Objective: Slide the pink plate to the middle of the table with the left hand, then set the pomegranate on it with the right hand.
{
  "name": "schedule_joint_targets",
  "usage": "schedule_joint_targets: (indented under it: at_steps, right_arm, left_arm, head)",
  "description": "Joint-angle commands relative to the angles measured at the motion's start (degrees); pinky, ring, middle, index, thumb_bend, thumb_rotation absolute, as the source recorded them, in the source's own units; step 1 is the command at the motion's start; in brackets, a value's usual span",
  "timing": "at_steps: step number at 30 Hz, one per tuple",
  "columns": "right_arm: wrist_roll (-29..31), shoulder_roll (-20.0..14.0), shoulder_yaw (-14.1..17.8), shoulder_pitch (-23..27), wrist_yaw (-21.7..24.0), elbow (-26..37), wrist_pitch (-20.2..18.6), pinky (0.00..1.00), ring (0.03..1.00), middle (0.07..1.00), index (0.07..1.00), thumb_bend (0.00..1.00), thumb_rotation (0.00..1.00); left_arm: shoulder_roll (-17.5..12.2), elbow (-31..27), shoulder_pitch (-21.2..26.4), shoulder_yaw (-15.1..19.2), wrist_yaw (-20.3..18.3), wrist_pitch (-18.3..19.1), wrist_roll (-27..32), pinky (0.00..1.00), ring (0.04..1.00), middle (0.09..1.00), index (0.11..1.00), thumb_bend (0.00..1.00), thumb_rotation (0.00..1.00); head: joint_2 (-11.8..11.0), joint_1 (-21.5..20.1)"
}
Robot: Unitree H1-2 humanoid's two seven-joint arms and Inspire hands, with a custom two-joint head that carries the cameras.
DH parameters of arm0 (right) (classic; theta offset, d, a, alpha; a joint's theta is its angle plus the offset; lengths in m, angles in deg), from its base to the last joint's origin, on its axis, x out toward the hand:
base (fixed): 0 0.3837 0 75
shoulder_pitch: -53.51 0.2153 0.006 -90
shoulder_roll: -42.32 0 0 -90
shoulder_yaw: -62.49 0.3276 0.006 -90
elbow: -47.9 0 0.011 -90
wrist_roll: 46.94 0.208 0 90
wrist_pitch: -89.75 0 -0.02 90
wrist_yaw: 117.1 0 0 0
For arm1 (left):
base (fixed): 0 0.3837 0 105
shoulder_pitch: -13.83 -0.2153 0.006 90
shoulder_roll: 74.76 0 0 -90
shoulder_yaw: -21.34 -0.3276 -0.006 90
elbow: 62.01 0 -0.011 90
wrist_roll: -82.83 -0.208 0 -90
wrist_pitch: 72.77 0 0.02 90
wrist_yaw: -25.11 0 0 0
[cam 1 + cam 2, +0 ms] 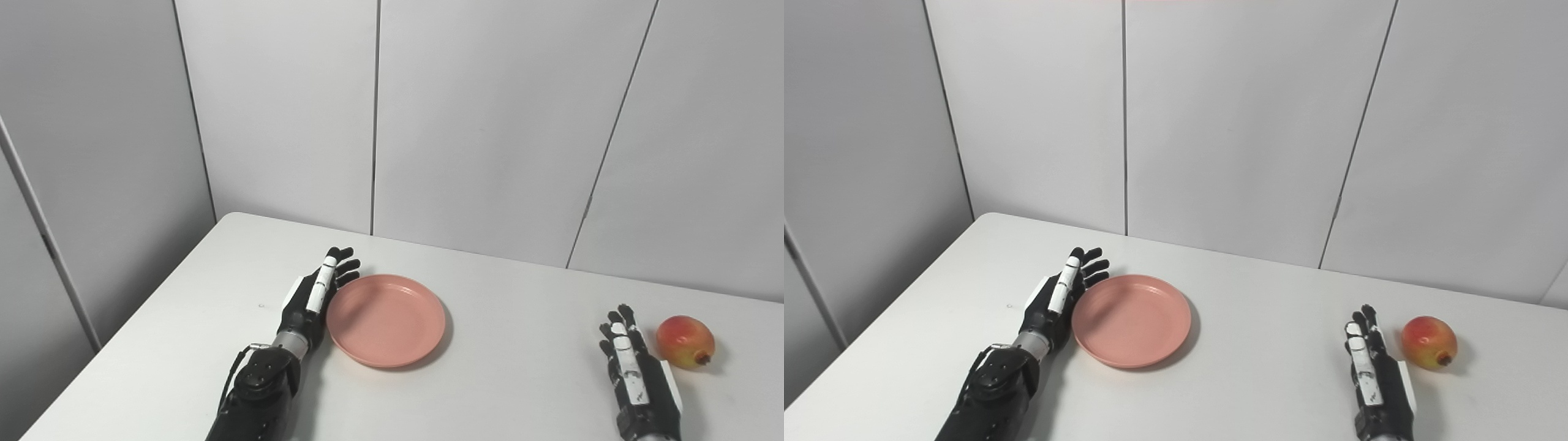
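The desk [527, 380] spreads white before me, its middle bare. The plate [386, 320] sits left of centre, flat and empty, so by my reckoning the slide is only begun or partway: it has some way to go rightward before I would call it centred. My left robot hand [315, 294] stands on edge against the plate's left rim, fingers stretched out and holding nothing, placed as if to push it sideways. My right robot hand [631, 361] waits near the desk's right side, fingers extended and apart, empty, its palm turned away from the fruit. The pomegranate [685, 342] lies just beside that hand, on its right, apart from it and well away from the plate. Both steps remain: finishing the slide, then grasping the pomegranate and carrying it across to the plate.
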Motion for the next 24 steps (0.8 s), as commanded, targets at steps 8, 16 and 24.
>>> schedule_joint_targets:
  at_steps: [8, 16, 24]
  right_arm:
    - [-1.3, 1.2, -0.8, 2.2, -1.0, 2.5, -0.6, 0.97, 0.952, 0.963, 0.972, 0.57, 0.81]
    - [-1.5, 2.4, -1.4, 2.2, -1.3, 3.0, -0.8, 0.97, 0.955, 0.972, 0.975, 0.53, 0.83]
    - [-3.9, 2.9, -2.4, 2.5, -2.6, 3.3, -1.9, 0.99, 0.968, 0.985, 0.992, 0.53, 0.87]
  left_arm:
    - [2.0, -3.8, 0.0, -1.1, 0.0, 1.3, -1.1, 0.88, 0.895, 0.895, 0.889, 0.59, 1.0]
    - [2.3, -4.7, -1.3, -1.8, -0.6, 0.4, -1.7, 0.88, 0.902, 0.906, 0.904, 0.56, 1.0]
    - [2.0, -5.4, -2.4, -3.6, -1.4, 0.1, -3.0, 0.88, 0.908, 0.912, 0.907, 0.56, 1.0]
  head:
    - [0.8, -4.1]
    - [1.4, -8.0]
    - [2.1, -10.8]
